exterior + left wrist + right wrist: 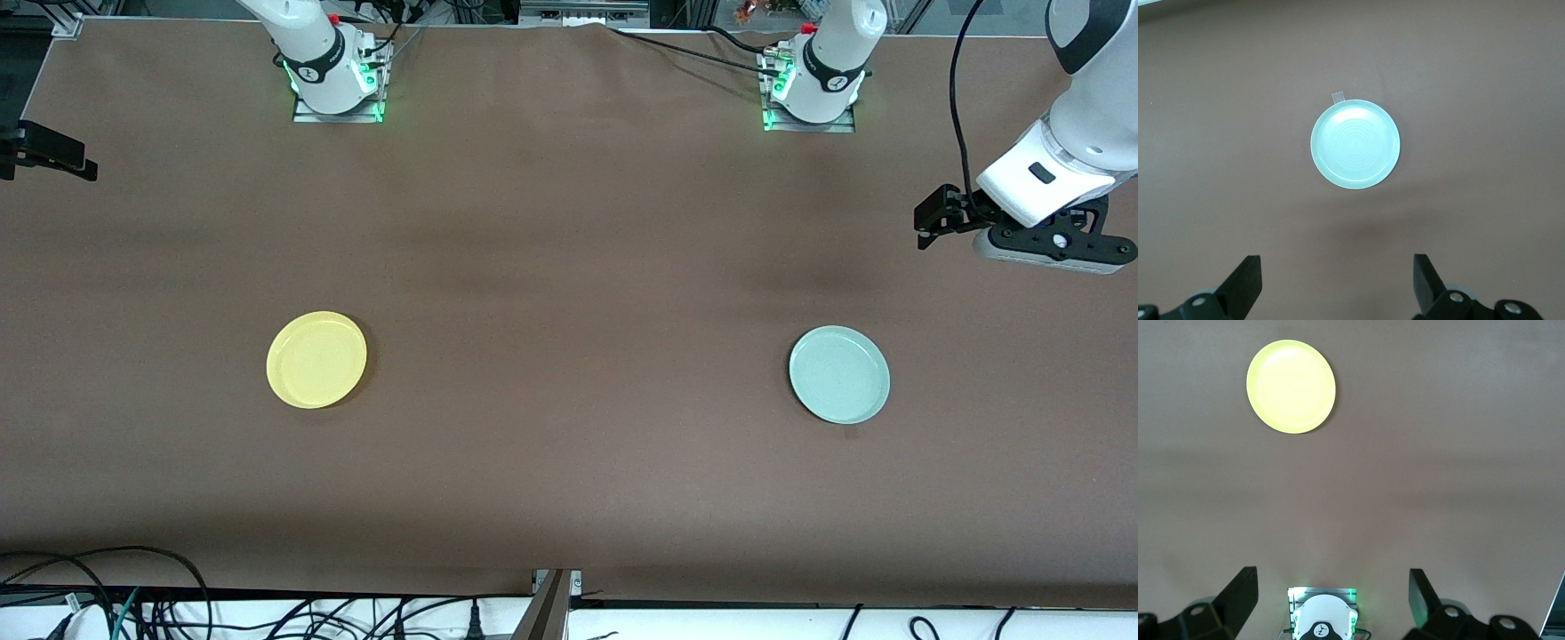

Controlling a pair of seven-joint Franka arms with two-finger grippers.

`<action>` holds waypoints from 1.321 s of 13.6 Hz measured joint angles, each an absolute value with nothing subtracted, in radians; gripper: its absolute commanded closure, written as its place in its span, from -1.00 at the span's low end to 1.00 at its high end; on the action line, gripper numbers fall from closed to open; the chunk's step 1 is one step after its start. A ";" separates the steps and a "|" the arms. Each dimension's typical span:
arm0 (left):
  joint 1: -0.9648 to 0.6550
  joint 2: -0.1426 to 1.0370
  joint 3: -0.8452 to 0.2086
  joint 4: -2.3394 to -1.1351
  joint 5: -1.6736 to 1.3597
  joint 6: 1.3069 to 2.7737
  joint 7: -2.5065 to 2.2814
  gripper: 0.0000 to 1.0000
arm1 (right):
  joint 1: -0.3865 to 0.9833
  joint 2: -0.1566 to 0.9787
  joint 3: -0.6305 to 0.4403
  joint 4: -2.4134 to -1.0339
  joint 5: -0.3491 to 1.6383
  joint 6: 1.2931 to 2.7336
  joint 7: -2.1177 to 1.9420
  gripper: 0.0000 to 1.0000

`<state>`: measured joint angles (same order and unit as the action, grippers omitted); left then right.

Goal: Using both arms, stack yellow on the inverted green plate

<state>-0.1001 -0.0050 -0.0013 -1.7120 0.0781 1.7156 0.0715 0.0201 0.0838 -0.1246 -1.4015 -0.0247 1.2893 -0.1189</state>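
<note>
1. The green plate point(839, 374) is the thing that lies nearest to the front camera, but only just. It sits flat on the brown desk point(569, 267), toward the left arm's end. It is upside down, with its underside showing. In the left wrist view you can see faint rings point(1355, 143) in the middle of it.
2. The yellow plate point(316, 359) is a tiny bit farther from the front camera. It sits flat on the desk toward the right arm's end, right way up. The two plates are well apart and do not touch.
3. Counting: one green plate, one yellow plate, two white arms, two grippers.
4. A small clear tab point(1337, 97) pokes out at the rim of the green plate. You can only see it in the left wrist view.
5. The left gripper point(1337, 283) hangs in the air over the desk at the left arm's end. Its jaws are wide apart and hold nothing.
6. The right gripper point(1331, 599) hangs high over the desk near its own base point(1321, 617). Its jaws are wide apart too, and hold nothing.
7. No words on the plates. The marks on the arm bases are too small to read
</note>
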 measured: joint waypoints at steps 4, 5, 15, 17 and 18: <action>-0.100 -0.005 -0.001 -1.712 0.078 1.716 0.071 -1.00 | 0.020 0.084 -0.125 -1.401 -0.025 1.289 -0.119 -1.00; -0.100 -0.005 -0.001 -1.712 0.078 1.716 0.071 -1.00 | 0.020 0.084 -0.125 -1.401 -0.025 1.289 -0.119 -1.00; -0.097 0.039 0.001 -1.702 0.078 1.717 0.064 -1.00 | 0.020 0.084 -0.126 -1.401 -0.025 1.289 -0.119 -1.00; -0.097 0.058 0.001 -1.689 0.078 1.719 0.064 -1.00 | 0.020 0.084 -0.126 -1.401 -0.025 1.289 -0.119 -1.00; -0.097 0.070 0.001 -1.681 0.078 1.719 0.064 -1.00 | 0.020 0.084 -0.126 -1.402 -0.025 1.289 -0.119 -1.00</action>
